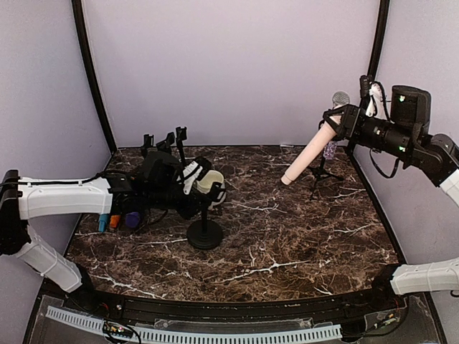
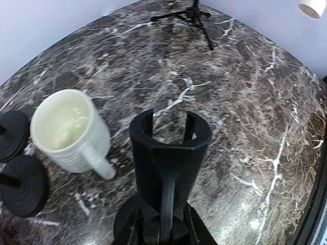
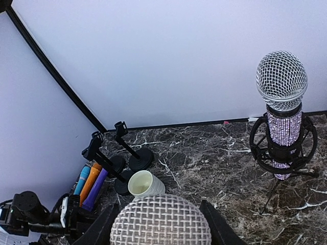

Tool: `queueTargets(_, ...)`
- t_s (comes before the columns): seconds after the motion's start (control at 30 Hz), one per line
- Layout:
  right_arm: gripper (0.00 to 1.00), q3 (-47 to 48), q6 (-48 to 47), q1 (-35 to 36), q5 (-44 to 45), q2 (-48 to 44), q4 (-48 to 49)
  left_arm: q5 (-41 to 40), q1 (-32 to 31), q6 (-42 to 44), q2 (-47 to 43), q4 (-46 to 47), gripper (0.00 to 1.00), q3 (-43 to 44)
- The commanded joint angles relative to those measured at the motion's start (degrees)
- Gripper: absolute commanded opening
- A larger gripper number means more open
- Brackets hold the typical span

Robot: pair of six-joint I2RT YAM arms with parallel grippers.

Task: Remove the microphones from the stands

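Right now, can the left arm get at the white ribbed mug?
Probably not yet: the white ribbed mug sits close beside it, but the left gripper is shut on the black round-based microphone stand.

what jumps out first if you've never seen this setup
A pale mic hangs in mid-air at the right rear, gripped near its mesh head by the right tool, clear of any stand. At centre left, the left tool clamps an empty black stand, with a cream mug beside it. A glittery purple mic sits upright in a tripod at the far right.
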Motion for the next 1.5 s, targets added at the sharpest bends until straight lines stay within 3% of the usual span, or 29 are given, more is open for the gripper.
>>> queueTargets(0.0,0.22,-0.16,-0.49,-0.20,-0.20,-1.19,2.44,-5.42,5.10,0.06,-8.49,-2.81,0.00,-2.79)
queueTargets(0.13,0.21,-1.07,-0.29,-0.20,-1.07,-1.31,3.66,-5.36,12.67,0.88,-11.28,-2.58,0.00,-5.23)
queueTargets(0.33,0.21,-1.64,0.23,-0.14,-3.54,-0.92,5.12,-2.95,18.02,1.49,-8.89,0.77,0.00,-4.43)
queueTargets(0.8,0.21,-4.76,2.78,2.32,-8.45,0.15,8.26,-2.73,19.99,0.74,-0.56,6.51,0.02,-2.00)
queueTargets(0.97,0.21,-5.90,2.88,3.75,-9.09,0.68,9.81,-3.21,20.14,0.06,-1.72,4.86,0.48,-2.82)
queueTargets(1.1,0.21,-6.30,3.00,4.85,-9.83,1.64,10.96,-4.14,20.12,0.53,-5.92,2.75,0.75,-3.68)
queueTargets(1.2,0.21,-6.58,2.59,6.03,-9.97,2.12,11.79,-4.82,20.12,1.74,-10.55,-0.19,0.87,-3.97)
queueTargets(1.47,0.21,-10.62,0.05,7.91,-16.37,2.15,19.02,-6.89,17.85,-3.20,-18.47,-13.66,0.89,4.89)
